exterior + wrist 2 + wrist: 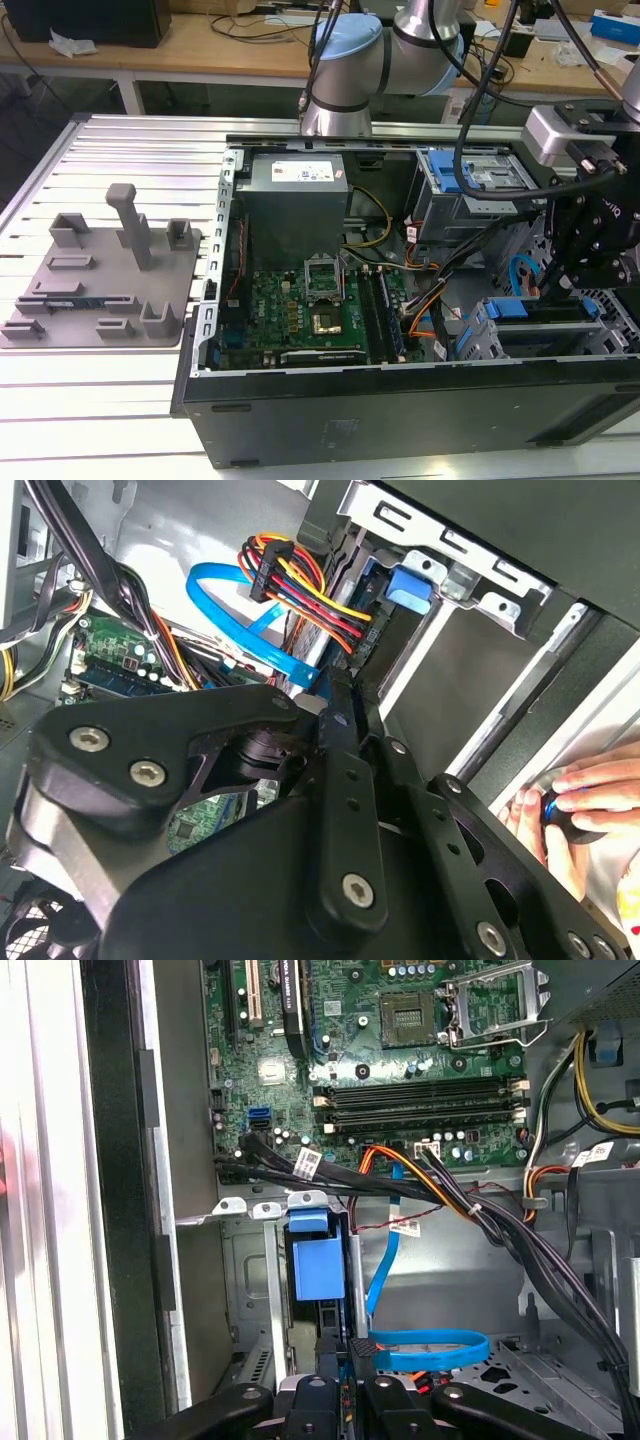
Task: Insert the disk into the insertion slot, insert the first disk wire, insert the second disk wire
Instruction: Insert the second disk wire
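One claw (345,1385), its fingers pressed together, sits at the light-blue second disk wire (430,1348) beside the insertion slot (300,1300). Orange-and-black wires (300,590) crowd close. In the second wrist view a person's hand (585,800) shows past the case wall.

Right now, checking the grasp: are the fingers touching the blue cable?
Touching. In the first wrist view the blue cable ends clamped between the fingers.
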`<state>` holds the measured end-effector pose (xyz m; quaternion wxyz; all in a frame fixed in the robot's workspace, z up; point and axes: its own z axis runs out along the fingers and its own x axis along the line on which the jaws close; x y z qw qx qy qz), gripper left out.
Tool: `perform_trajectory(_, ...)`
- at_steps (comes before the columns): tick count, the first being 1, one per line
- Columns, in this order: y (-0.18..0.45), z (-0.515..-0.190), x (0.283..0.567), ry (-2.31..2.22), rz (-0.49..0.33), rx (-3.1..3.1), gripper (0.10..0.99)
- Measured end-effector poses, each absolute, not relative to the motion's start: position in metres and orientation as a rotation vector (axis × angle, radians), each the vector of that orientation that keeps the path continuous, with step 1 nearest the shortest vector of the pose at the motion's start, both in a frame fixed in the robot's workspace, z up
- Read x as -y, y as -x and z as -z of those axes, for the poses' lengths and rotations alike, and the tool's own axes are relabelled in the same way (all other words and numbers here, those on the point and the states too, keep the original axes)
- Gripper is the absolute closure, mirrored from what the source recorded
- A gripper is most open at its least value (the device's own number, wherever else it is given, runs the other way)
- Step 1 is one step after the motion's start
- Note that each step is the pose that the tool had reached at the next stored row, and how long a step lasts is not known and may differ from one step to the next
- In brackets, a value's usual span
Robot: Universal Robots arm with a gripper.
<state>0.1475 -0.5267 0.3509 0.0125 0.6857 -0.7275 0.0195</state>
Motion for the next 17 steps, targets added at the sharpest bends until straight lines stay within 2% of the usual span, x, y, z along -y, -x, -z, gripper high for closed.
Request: perform_trajectory(17,-0.1495,-0.3489,0.5264,-2.137,-0.061,2.267,0.925)
